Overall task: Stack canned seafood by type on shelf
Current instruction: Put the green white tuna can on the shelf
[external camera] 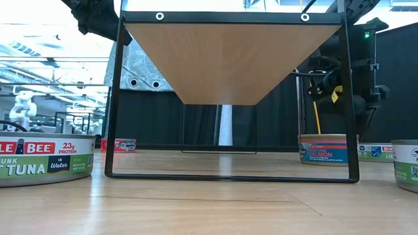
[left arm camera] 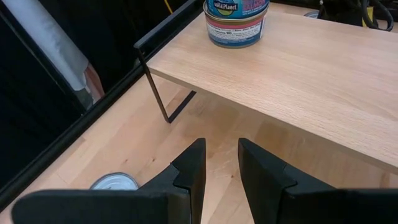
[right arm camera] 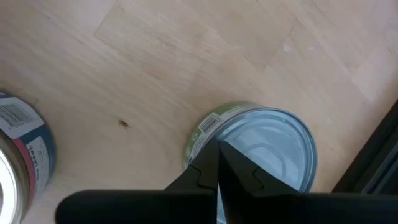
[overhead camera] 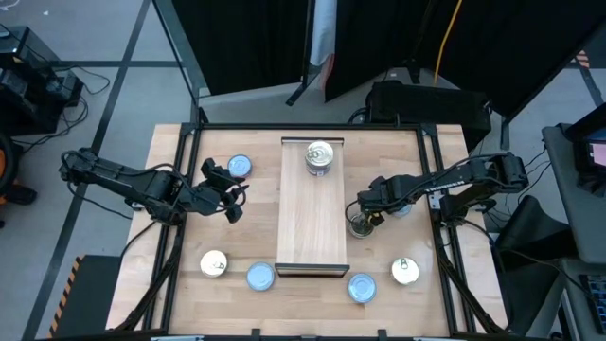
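Your right claw (right arm camera: 217,163) hangs pinched together over the green-label tin (right arm camera: 261,140) by the shelf (overhead camera: 312,204); left claw (left arm camera: 217,168) sits apart; tins look rigid and slick, so grab across the sidewall.

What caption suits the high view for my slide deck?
Two stacked cans on the shelf; both hands hover beside them.

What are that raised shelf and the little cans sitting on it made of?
The shelf looks like pale wood with visible grain, matte, on thin black legs, probably metal. The cans look like metal under glossy printed paper labels; the upper one's silvery top shows in the high view.
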Robot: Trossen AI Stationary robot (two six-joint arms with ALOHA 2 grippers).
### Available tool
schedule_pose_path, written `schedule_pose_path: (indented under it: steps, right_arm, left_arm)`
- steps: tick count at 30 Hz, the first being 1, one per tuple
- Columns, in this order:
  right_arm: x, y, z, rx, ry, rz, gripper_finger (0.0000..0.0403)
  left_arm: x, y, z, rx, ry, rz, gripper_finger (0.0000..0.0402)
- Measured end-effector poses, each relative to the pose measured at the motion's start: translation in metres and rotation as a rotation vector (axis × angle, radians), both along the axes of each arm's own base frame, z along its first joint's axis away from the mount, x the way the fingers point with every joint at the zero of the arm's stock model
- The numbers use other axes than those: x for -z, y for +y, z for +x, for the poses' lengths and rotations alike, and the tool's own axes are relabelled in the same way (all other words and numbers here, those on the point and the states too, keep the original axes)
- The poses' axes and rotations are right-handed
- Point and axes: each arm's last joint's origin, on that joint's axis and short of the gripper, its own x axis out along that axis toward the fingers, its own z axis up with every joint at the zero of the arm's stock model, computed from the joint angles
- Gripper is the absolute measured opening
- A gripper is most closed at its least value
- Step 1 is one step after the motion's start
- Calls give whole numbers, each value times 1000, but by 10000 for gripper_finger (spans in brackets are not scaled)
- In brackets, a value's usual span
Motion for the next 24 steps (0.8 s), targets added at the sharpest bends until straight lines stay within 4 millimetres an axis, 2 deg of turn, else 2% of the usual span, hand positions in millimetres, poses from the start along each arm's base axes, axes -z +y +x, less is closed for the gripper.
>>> schedule_pose_path:
  steps: [24]
  right_arm:
    - [0,0,4,-52,-25,-2,0]
  left_arm:
    - [0,0,0,0,0,0,97]
